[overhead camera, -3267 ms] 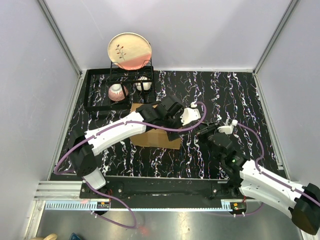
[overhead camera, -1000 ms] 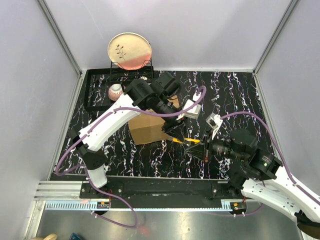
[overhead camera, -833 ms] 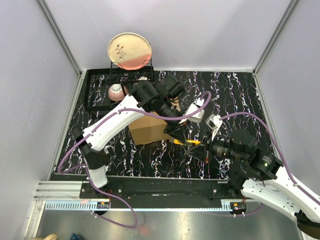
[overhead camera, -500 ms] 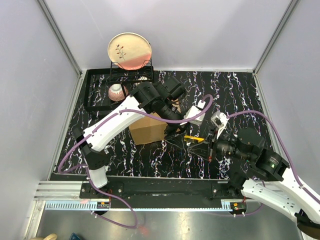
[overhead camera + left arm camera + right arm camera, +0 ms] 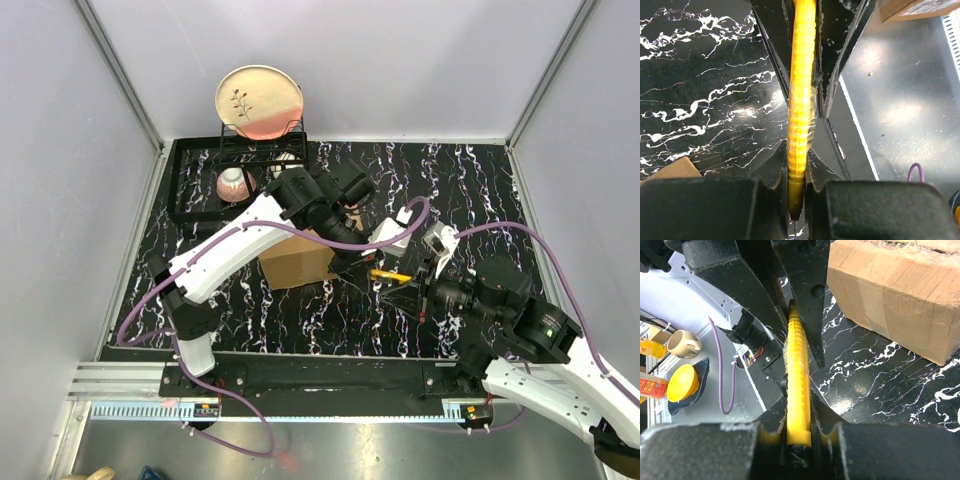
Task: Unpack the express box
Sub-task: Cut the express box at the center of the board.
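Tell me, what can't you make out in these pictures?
- yellow tool: both ends, wrist views, buried between gripper fingers; too small from above.
- express box: top flaps, top view, under the left arm; cropped in right wrist view.
- Its contents: no view shows inside.

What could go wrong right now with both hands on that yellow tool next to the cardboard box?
The left hand and right hand are both clamped on the yellow ribbed tool, their tips close together. If one pulls before the other lets go, the tool may twist or slip out. A slip would likely drop it onto the table beside the express box. The crowded tips could also knock together on parting.
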You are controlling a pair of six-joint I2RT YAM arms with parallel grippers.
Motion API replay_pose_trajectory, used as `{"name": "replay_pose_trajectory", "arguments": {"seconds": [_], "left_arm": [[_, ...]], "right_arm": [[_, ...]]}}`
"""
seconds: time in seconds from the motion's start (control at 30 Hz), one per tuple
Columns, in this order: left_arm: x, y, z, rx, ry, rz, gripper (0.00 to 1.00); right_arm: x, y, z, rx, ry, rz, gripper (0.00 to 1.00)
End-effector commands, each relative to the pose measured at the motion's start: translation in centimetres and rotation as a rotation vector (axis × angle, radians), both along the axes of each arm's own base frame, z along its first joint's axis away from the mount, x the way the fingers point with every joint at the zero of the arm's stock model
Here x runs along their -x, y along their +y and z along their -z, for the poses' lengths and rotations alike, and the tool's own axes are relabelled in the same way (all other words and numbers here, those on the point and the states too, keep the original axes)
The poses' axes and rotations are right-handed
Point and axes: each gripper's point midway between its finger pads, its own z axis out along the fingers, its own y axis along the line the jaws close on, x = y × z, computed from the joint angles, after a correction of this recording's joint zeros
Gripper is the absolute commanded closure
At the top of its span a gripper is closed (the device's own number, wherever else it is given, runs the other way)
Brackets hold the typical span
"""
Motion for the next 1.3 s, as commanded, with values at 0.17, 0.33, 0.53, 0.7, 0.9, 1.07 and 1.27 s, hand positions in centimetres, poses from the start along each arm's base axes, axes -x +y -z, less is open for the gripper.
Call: {"name": "replay_pose_trajectory", "arguments": {"seconds": [0.17, 0.33, 0.53, 0.7, 0.9, 1.07, 1.27], "left_arm": [[1.0, 0.6, -3.6, 0.024, 0.166, -0.134, 1.0], [1.3, -0.1, -5.1, 0.072, 0.242, -0.14, 1.0], [0.4, -1.3, -7.3, 0.145, 0.362, -0.145, 1.0], [0.7, -1.4, -7.9, 0.165, 0.392, -0.13, 1.0], [0.5, -1.3, -7.5, 0.174, 0.415, -0.152, 1.0], [0.4, -1.3, -7.8, 0.184, 0.417, -0.151, 1.0], [0.7, -1.1, -7.9, 0.184, 0.435, -0.139, 1.0]], "right_arm": [[-1.1, -2.0, -6.4, -0.332, -0.141, 0.158, 0.37], [-1.4, -2.4, -8.0, -0.48, -0.187, 0.187, 0.29], [-3.0, -1.4, -8.8, -0.571, -0.225, 0.215, 0.34], [-4.3, -2.0, -9.6, -0.625, -0.258, 0.289, 0.4], [-4.1, -1.7, -11.5, -0.657, -0.306, 0.263, 0.41], [-4.2, -1.3, -11.6, -0.652, -0.307, 0.253, 0.5], [-4.8, -0.5, -11.3, -0.649, -0.297, 0.248, 0.75]]}}
